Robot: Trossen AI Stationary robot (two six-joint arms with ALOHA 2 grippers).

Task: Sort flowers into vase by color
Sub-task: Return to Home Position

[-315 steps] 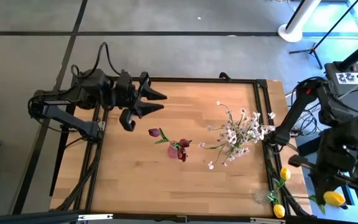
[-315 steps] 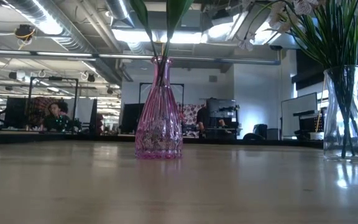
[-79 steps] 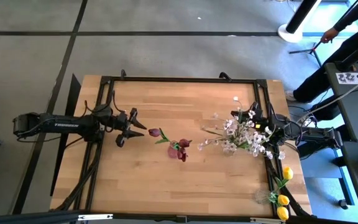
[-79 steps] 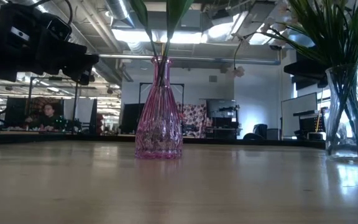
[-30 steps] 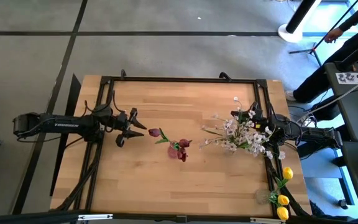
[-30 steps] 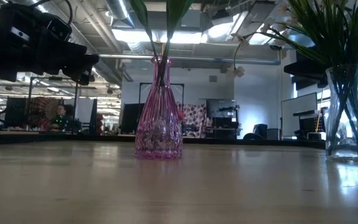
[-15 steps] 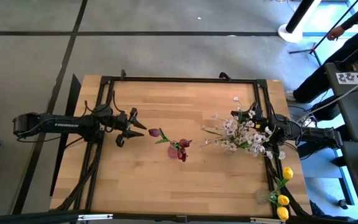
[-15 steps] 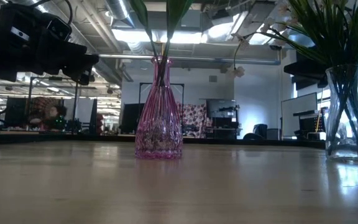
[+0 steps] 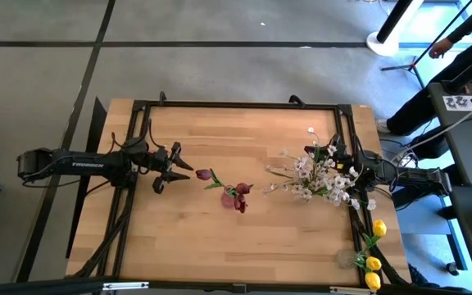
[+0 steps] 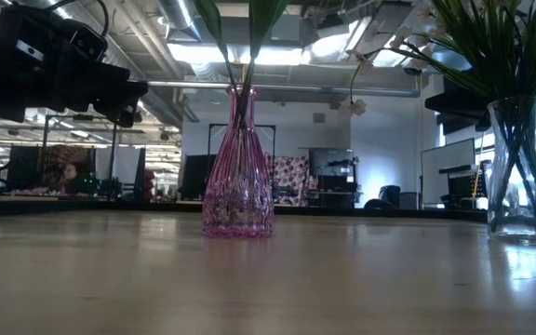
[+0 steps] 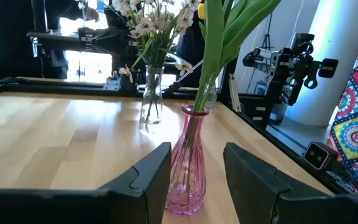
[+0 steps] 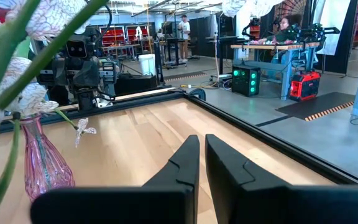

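A pink ribbed vase [image 9: 229, 199] stands mid-table on its base and holds dark red tulips [image 9: 240, 190]; it also shows in the low view [image 10: 237, 172]. To its right, a clear vase [image 10: 524, 167] holds bushy white-pink sprays [image 9: 322, 176]. Yellow tulips [image 9: 374, 264] sit at the table's right near corner. My left gripper [image 11: 197, 152] is open and level, left of the pink vase [image 11: 188, 168] and clear of it. My right gripper [image 12: 201, 149] is shut and level, by the sprays at the table's right edge [image 9: 340, 164].
A black metal frame [image 9: 236, 105] runs round the wooden table top. A person stands past the far right corner [image 9: 433, 74]. Bare wood lies in front of both vases and along the far side [image 9: 236, 135].
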